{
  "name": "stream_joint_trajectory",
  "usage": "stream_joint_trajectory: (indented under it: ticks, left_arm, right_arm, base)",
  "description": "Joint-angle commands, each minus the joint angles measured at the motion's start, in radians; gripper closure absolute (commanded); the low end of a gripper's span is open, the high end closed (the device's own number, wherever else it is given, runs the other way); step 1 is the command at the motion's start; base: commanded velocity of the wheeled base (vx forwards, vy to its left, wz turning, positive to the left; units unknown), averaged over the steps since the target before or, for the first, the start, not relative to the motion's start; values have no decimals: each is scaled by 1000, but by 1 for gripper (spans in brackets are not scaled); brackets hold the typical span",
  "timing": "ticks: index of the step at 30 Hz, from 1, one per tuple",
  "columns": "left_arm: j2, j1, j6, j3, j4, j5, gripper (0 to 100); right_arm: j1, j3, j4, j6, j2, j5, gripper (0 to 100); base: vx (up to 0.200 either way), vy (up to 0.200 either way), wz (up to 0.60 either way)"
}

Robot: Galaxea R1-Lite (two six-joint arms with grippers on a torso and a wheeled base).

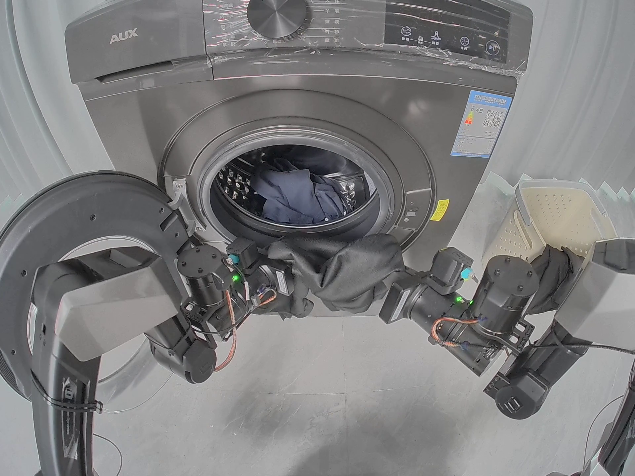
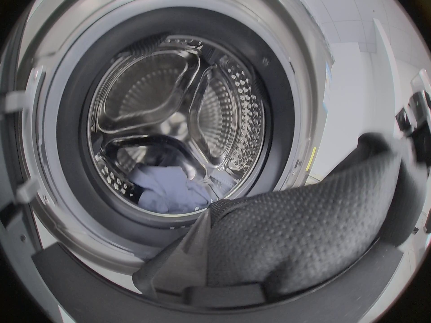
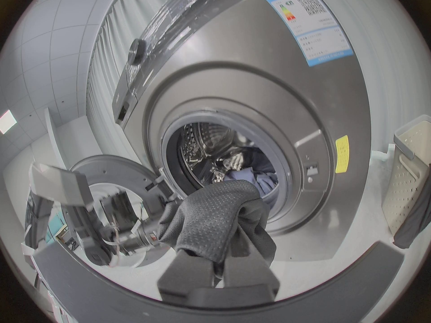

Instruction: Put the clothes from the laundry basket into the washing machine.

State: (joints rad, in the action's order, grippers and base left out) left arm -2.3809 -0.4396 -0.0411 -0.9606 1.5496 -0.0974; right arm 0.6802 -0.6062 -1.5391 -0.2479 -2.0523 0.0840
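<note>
Just below & in front of the drum opening (image 1: 297, 186) of the washing machine (image 1: 132, 114): holding one dark garment (image 1: 350, 269) strung between both arms. Clamping its L end w/ left end effector (image 1: 283, 285), shut tight on the cloth; clamping its R end w/ right end effector (image 1: 397, 302), likewise closed, w/ cloth pinched between the fingers (image 3: 249, 265) in R wrist view. Reading the long axis as side to side, roughly parallel to the machine front, sagging a bit mid-span, top edge touching or just beside the lower door seal; can't tell which. Key relation: lies across the mouth, not pointing into it, w/ the opening up & fwd from both end effectors and approx. centred between them. Judging neither arm clearly nearer; L maybe slightly closer to the rim. Next move prob. calls for a lift over the lip, then a push fwd w/ L end while R end effector lets go, else risk of bunching on the seal. Noting blue garment (image 1: 291, 196) already inside, low in the drum. Noting door (image 1: 73, 213) swung open on L side, just beside L arm. Seeing laundry basket (image 1: 562, 216) well apart to the R, w/ a second dark piece (image 1: 552, 272) draped over its near edge, so task not done.
</note>
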Motion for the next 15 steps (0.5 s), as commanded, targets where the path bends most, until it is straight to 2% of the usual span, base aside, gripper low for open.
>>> stream_joint_trajectory:
  ticks: [1, 10, 11, 12, 13, 15]
  left_arm:
    - [157, -28, -6, 74, 1, 2, 100]
    - [292, -62, -31, 140, 1, 31, 100]
    - [321, -77, -57, 168, 1, 33, 100]
    - [325, -79, -62, 171, 1, 33, 100]
    - [342, -80, -85, 188, 1, 33, 100]
    - [353, -80, -95, 198, 1, 33, 100]
  right_arm:
    - [2, 22, -1, -4, -88, -1, 100]
    - [24, 51, -1, -7, -152, -7, 100]
    - [30, 43, -3, -7, -152, -9, 100]
    - [30, 42, -3, -7, -150, -9, 100]
    - [36, 40, -3, -5, -141, -12, 0]
    - [44, 45, -3, 1, -134, -12, 0]
  base:
    - [0, 0, 0]
    - [0, 0, 0]
    - [0, 0, 0]
    - [0, 0, 0]
    - [0, 0, 0]
    - [0, 0, 0]
